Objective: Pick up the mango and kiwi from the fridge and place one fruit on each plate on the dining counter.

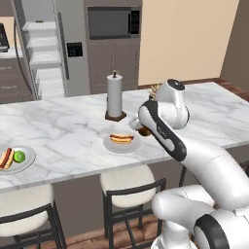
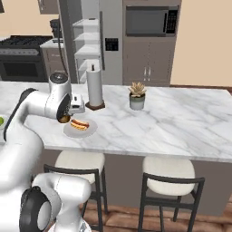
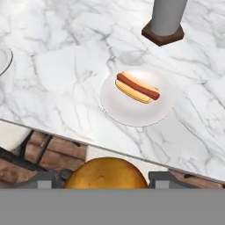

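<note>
Gripper (image 3: 105,181) was clamped on the mango (image 3: 105,173), hanging off the dining counter's (image 3: 66,66) near edge. Target plate (image 3: 145,110) lay just ahead, inboard, hot dog (image 3: 137,87) across its far half.

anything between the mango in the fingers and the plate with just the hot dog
Nothing on the way: in the hand view, bare marble counter and its near edge separate the held mango from the plate.

Two plates (image 1: 121,144) (image 1: 19,163), two hot dogs (image 1: 121,138) (image 1: 6,158), one kiwi (image 1: 19,156), one mango (image 3: 105,173), three stools (image 2: 170,174) (image 2: 79,162)
</note>
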You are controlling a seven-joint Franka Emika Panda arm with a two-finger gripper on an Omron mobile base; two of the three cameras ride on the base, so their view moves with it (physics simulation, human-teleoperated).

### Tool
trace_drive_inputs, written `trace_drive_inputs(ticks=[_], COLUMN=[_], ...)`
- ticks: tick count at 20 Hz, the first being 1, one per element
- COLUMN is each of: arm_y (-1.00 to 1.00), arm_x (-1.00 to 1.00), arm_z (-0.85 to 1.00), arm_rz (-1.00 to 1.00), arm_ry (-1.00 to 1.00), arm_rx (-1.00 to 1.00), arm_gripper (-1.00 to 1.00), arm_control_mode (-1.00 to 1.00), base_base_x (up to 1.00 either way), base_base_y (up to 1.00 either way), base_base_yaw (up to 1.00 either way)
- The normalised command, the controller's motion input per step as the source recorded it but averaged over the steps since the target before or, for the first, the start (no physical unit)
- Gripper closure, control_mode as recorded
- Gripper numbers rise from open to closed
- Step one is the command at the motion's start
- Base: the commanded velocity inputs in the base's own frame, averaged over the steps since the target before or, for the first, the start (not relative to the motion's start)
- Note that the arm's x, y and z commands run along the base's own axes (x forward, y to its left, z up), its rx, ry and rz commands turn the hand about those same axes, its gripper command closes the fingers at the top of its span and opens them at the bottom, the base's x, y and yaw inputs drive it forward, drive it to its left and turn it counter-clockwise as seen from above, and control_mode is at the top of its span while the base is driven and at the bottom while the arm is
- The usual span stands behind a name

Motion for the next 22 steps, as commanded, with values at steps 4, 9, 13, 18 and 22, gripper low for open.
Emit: trace_drive_inputs(ticks=[4,9,13,18,22], arm_y=[0.1,0.27,0.25,0.18,0.03], arm_x=[0.97,0.87,0.45,0.35,0.19], arm_z=[-0.32,-0.7,-0.5,-0.49,-0.44], arm_rz=[0.0,0.0,0.0,0.0,0.0], arm_ry=[-0.04,-0.01,0.0,0.01,0.01], arm_rx=[-0.2,-0.15,0.0,0.0,0.0], arm_gripper=[1.0,1.0,1.0,1.0,1.0], arm_control_mode=[-1.0,-1.0,-1.0,-1.0,-1.0], base_base_x=[0.0,0.0,0.0,0.0,0.0], base_base_y=[0.0,0.0,0.0,0.0,0.0], base_base_yaw=[0.0,0.0,0.0,0.0,0.0])
